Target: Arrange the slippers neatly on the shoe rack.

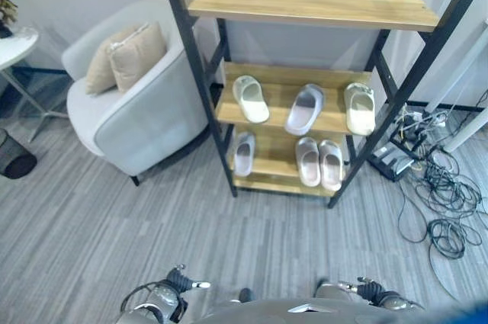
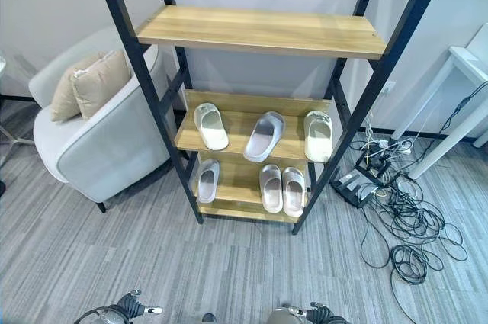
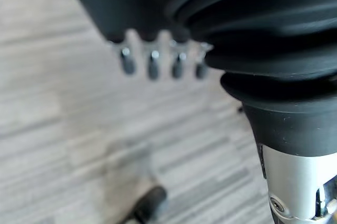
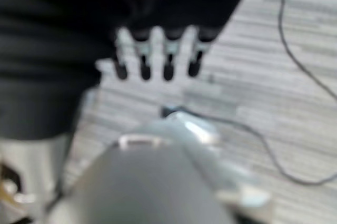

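Slippers [image 1: 304, 109] are seen well ahead on the rack [image 1: 279, 122], the grey one skewed; left hand [image 3: 158, 60] and right hand [image 4: 158, 58] hang relaxed, empty, about equally far away.

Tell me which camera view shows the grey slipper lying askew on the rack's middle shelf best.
The right eye view: the grey slipper sits near the picture's centre, its whole outline clear between two cream slippers. The left eye view shows it too, further right. The wrist views show grey floor past each hand's fingers.
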Controlling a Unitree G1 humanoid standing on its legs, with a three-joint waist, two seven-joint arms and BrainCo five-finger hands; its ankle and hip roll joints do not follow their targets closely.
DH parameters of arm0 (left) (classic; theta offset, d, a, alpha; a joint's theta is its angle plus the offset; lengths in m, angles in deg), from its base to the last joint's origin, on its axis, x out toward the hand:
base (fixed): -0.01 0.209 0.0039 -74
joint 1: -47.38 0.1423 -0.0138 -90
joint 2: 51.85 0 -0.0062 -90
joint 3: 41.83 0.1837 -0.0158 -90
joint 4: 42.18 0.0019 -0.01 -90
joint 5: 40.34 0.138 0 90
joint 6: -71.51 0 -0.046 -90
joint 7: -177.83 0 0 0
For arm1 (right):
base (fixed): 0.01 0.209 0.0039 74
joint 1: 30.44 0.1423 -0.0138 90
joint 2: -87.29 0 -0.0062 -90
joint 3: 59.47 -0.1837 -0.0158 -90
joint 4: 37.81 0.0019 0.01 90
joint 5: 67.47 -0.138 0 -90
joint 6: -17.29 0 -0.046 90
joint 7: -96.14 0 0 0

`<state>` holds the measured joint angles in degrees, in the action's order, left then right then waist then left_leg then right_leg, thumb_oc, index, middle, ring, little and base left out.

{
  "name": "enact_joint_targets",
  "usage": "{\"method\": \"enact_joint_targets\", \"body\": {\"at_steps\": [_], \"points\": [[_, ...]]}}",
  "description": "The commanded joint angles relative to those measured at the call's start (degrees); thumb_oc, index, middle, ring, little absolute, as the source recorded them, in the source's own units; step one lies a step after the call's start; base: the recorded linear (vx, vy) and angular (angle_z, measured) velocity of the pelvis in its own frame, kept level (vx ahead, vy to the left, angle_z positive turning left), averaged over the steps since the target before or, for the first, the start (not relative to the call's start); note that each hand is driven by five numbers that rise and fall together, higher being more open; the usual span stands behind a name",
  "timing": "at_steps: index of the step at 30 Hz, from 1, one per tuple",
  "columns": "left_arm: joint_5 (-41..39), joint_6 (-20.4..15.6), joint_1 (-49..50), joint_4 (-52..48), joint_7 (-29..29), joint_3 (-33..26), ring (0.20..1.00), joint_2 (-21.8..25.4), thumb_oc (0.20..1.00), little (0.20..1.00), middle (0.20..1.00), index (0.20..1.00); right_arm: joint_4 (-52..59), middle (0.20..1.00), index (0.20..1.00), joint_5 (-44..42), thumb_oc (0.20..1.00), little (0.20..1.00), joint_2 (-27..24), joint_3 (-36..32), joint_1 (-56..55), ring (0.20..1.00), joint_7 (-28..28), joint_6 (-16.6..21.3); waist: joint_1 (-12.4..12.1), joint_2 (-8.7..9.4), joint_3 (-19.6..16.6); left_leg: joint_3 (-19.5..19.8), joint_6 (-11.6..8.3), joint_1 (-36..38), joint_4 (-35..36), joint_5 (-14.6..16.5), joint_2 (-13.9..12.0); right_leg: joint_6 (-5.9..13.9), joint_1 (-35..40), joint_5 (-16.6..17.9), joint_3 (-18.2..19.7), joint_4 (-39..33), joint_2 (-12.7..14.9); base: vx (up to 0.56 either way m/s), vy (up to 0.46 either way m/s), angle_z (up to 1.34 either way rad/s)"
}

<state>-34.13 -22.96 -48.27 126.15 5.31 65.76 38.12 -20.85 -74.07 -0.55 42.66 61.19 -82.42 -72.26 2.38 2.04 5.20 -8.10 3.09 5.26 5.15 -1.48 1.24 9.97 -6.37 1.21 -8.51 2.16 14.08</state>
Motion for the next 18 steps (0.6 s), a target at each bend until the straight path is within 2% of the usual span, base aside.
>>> {"method": "enact_joint_targets", "body": {"at_steps": [1, 7, 8, 10, 11, 13, 14, 15, 16, 18], "points": [[1.4, -0.9, -1.7, 0.9, 0.9, -2.1, 1.000, 1.1, 1.000, 1.000, 1.000, 1.000, -0.2, 1.000, 1.000, -0.2, 1.000, 1.000, -1.8, 1.1, 1.2, 1.000, -0.5, 1.0, -0.5, 0.67, -0.4, 0.3, -3.39, -3.7, -8.3, 5.7, -2.7, -0.09, 5.7, 1.0, 1.7, 0.4, -1.4, 0.06, -0.157, 0.30], [1.4, -0.7, -0.1, 1.8, 1.2, -3.3, 1.000, -0.4, 1.000, 1.000, 1.000, 1.000, 7.7, 1.000, 1.000, -1.1, 1.000, 1.000, -4.0, 0.6, 3.1, 1.000, -3.7, 4.0, -1.3, 0.84, -3.0, 1.5, -5.14, -1.9, -5.0, 3.9, -4.0, -0.70, 10.2, -0.5, -0.3, -3.2, -3.0, 0.03, -0.126, 0.05], [1.2, -0.7, 0.1, 1.6, 0.6, -3.7, 1.000, 0.4, 1.000, 1.000, 1.000, 1.000, 8.2, 1.000, 1.000, -2.2, 1.000, 1.000, -10.1, -2.5, 3.6, 1.000, -1.5, 3.4, -1.2, 1.01, -3.2, 1.5, -5.41, -1.9, -4.8, 3.7, -4.2, -0.73, 10.4, -0.6, -0.3, -3.4, -3.1, 0.00, -0.093, 0.13], [1.5, -1.6, 0.3, 0.9, -0.8, -3.1, 1.000, 1.3, 1.000, 1.000, 1.000, 1.000, 10.7, 1.000, 1.000, -4.0, 1.000, 1.000, -16.4, -2.5, 6.7, 1.000, 0.4, 4.0, -1.5, 1.27, -3.5, 1.9, -5.98, -1.8, -4.4, 3.3, -4.5, -0.91, 10.8, -0.9, -0.7, -3.6, -3.5, -0.02, -0.092, 0.12], [1.3, -1.7, 0.5, -0.3, -1.1, -2.4, 1.000, 0.5, 1.000, 1.000, 1.000, 1.000, 16.4, 1.000, 1.000, -5.1, 1.000, 1.000, -18.8, -2.5, 2.7, 1.000, 2.5, 5.5, -1.0, 1.27, -3.4, 2.0, -6.16, -1.8, -4.4, 3.2, -4.7, -0.97, 10.7, -1.0, -0.8, -3.4, -3.5, -0.03, -0.057, 0.04], [1.5, -1.9, 0.7, -0.1, -1.9, -2.3, 1.000, 0.4, 1.000, 1.000, 1.000, 1.000, 17.8, 1.000, 1.000, -6.1, 1.000, 1.000, -20.0, -2.0, 5.0, 1.000, 3.9, 5.1, -0.9, 1.26, -3.5, 1.9, -6.23, -1.7, -4.4, 3.2, -4.7, -1.08, 10.9, -1.2, -0.7, -3.4, -3.7, -0.01, -0.022, 0.02], [1.6, -1.9, 0.8, -0.2, -2.2, -2.2, 1.000, 0.1, 1.000, 1.000, 1.000, 1.000, 20.2, 1.000, 1.000, -5.6, 1.000, 1.000, -20.5, -2.3, 5.8, 1.000, 3.2, 5.2, -1.0, 1.24, -3.4, 2.0, -6.29, -1.7, -4.4, 3.2, -4.9, -1.13, 10.9, -1.4, -0.8, -3.2, -3.7, -0.02, -0.027, -0.07], [1.4, -1.7, 1.2, -1.5, -1.9, -2.7, 1.000, -0.6, 1.000, 1.000, 1.000, 1.000, 30.2, 1.000, 1.000, -3.3, 1.000, 1.000, -20.0, -2.1, -0.5, 1.000, 3.1, 7.2, -0.4, 1.01, -3.1, 1.9, -6.18, -1.7, -4.5, 3.4, -4.9, -1.14, 10.7, -1.6, -0.7, -2.8, -3.7, -0.03, 0.011, -0.12], [1.6, -1.8, 1.0, -1.7, -1.9, -2.9, 1.000, -1.3, 1.000, 1.000, 1.000, 1.000, 30.1, 1.000, 1.000, -0.5, 1.000, 1.000, -16.8, -0.5, -2.3, 1.000, 1.4, 8.7, 0.0, 0.53, -2.7, 1.8, -5.94, -1.5, -4.5, 3.6, -4.9, -1.13, 10.4, -1.7, -0.4, -2.4, -3.7, -0.03, 0.035, 0.00], [2.2, -2.0, 1.5, -1.2, -1.0, -2.9, 1.000, -2.0, 1.000, 1.000, 1.000, 1.000, 26.2, 1.000, 1.000, 3.3, 1.000, 1.000, -11.4, 2.0, -1.6, 1.000, 0.0, 8.5, 0.1, -0.04, -2.3, 1.7, -5.58, -1.1, -4.7, 3.9, -4.7, -1.14, 10.3, -2.0, -0.1, -1.7, -3.7, -0.02, 0.046, 0.01]]}}
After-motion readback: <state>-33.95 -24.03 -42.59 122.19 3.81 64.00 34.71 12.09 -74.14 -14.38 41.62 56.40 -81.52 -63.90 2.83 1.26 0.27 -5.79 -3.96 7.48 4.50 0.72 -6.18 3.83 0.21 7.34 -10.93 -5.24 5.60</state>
